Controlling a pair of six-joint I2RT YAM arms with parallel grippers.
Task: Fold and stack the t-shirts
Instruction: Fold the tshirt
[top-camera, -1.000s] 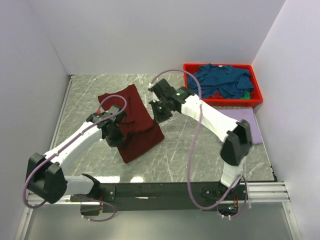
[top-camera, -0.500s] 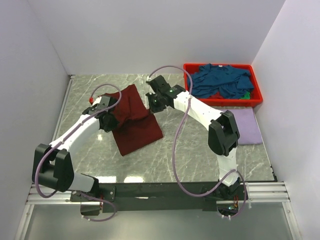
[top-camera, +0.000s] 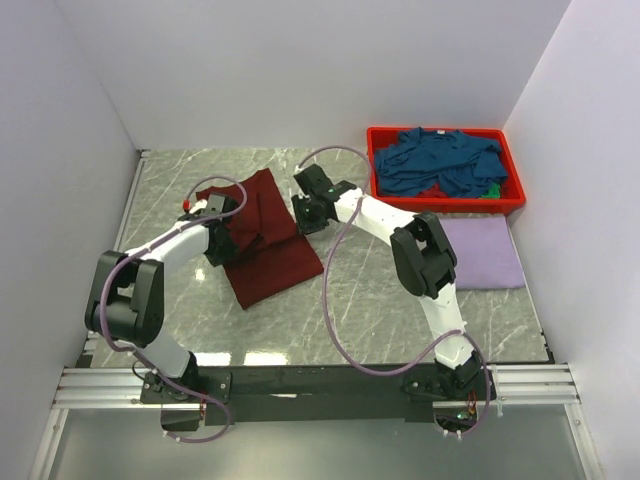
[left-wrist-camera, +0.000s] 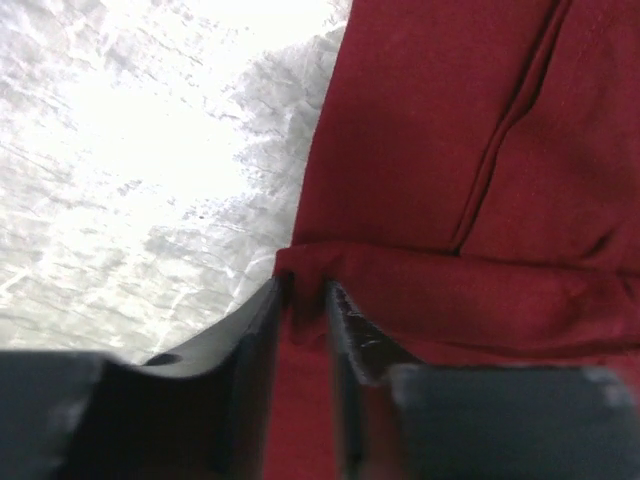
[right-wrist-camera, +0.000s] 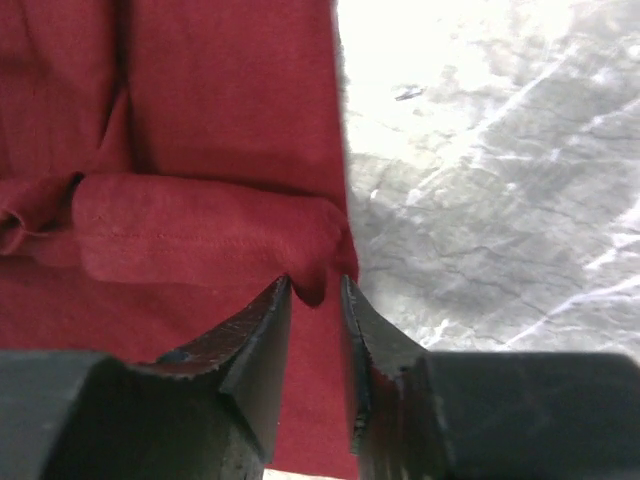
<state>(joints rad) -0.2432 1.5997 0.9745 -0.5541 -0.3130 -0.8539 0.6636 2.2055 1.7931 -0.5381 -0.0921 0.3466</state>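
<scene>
A dark maroon t-shirt (top-camera: 272, 238) lies partly folded on the marble table (top-camera: 380, 300), its near end turned over onto itself. At the shirt's left edge sits my left gripper (top-camera: 222, 240). In the left wrist view its jaws (left-wrist-camera: 308, 290) stand a little apart around the folded maroon hem (left-wrist-camera: 430, 280). My right gripper (top-camera: 303, 215) is at the shirt's right edge. Its jaws (right-wrist-camera: 316, 285) are parted, and the corner of the maroon fold (right-wrist-camera: 200, 240) hangs loose between them. A folded pale lavender t-shirt (top-camera: 482, 252) lies flat at the right.
A red bin (top-camera: 445, 206) at the back right holds several crumpled teal-blue t-shirts (top-camera: 440, 165). White walls close in the table on the left, back and right. Purple cables loop above both arms.
Both grippers carried the shirt's near end toward the back, folding the maroon shirt over itself. Their jaws, shut on the cloth before, now stand parted.
</scene>
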